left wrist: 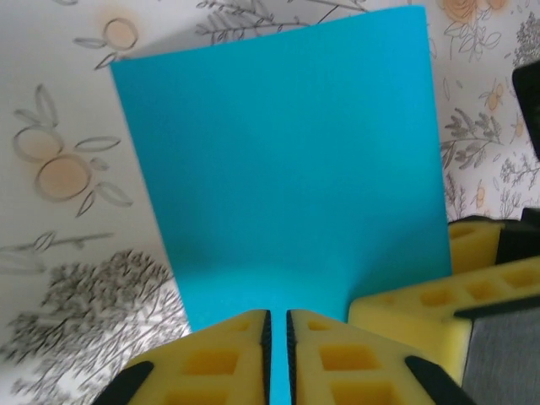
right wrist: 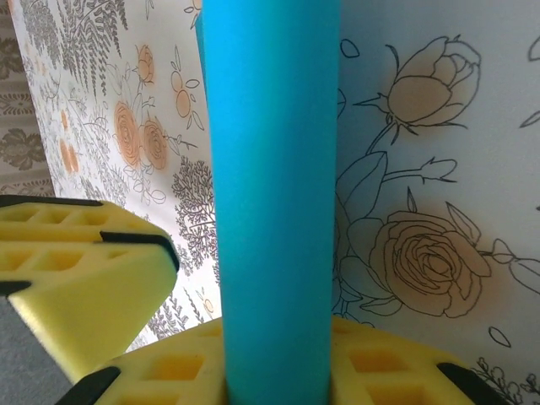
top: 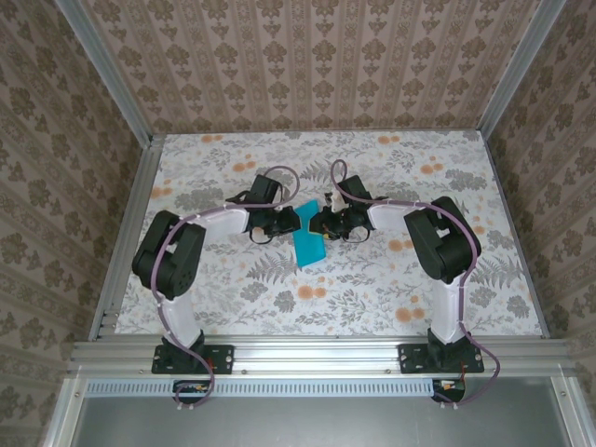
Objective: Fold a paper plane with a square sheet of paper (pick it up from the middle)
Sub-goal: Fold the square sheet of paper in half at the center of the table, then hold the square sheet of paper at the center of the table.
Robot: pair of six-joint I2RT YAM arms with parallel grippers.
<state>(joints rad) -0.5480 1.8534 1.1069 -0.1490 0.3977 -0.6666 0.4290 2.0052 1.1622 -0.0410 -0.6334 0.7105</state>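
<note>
Yellow foam jaws pinch the smooth turquoise paper (left wrist: 287, 160).

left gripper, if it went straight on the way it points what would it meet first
The blue sheet: the left gripper clamps its near edge and the paper runs straight ahead. Beyond it, probably the table.

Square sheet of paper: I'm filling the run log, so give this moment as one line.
object: square sheet of paper | left fingers: shut on it | right fingers: shut on it
</note>
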